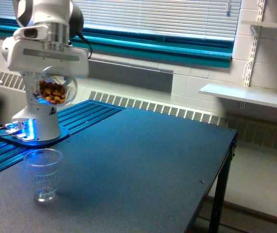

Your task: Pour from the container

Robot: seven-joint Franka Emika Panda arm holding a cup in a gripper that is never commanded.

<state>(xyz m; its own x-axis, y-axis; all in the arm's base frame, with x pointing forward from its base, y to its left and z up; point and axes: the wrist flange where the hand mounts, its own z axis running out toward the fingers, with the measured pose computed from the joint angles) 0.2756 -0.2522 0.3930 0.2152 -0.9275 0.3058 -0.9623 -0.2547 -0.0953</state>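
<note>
My gripper (56, 77) is shut on the container (56, 91), a small clear cup tipped on its side so its mouth faces the camera, with brown nut-like pieces (52, 92) lying in it. It hangs high above the table's left side, in front of the arm's white base. Well below it, a taller clear cup with printed marks (43, 174) stands upright on the dark table; it looks empty. The fingers are mostly hidden behind the white hand body.
The arm's white base (37, 121) with a blue light sits on a blue ribbed plate (80, 116) at the exterior view's left. The dark table (143, 165) ends at its edge on the exterior view's right. A wall shelf (247, 94) is behind.
</note>
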